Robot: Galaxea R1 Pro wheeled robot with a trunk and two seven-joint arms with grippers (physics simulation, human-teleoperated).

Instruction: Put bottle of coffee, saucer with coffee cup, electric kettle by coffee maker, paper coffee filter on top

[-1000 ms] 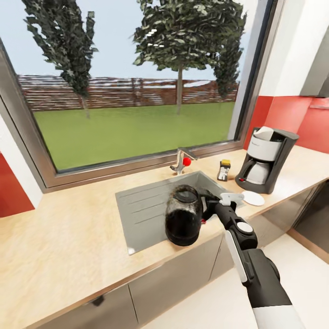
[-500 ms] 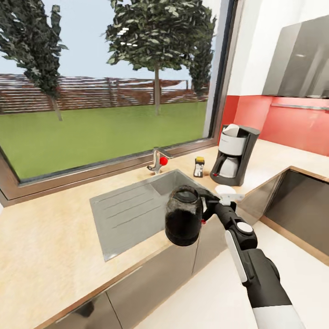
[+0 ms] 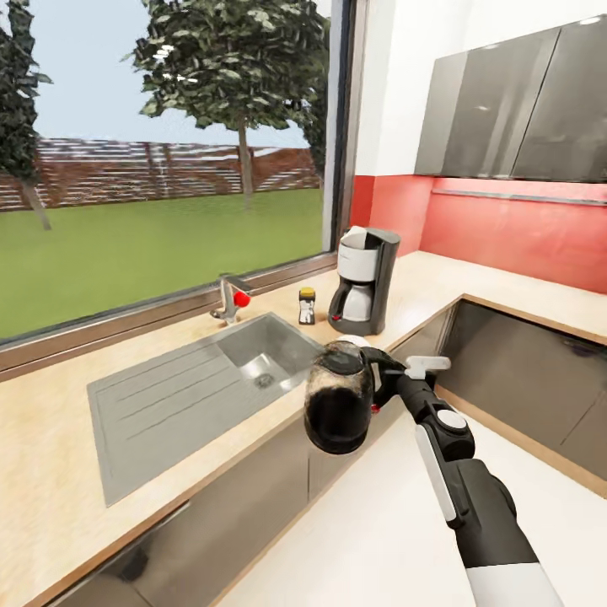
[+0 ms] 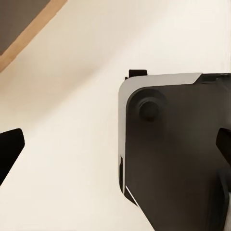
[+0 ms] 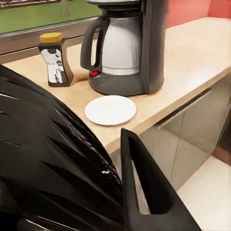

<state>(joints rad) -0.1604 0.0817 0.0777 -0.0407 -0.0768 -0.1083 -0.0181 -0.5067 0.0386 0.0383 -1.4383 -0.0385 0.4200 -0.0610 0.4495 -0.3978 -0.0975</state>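
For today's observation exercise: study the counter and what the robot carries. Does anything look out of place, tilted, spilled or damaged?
Nothing looks spilled or broken. The electric kettle hangs upright in the right gripper, off the countertop. The coffee maker, bottle of coffee and saucer stand tidily together; the saucer holds no cup.

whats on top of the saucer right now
Nothing: the saucer lies bare on the kitchen countertop in front of the coffee maker. In the head view the electric kettle covers most of it.
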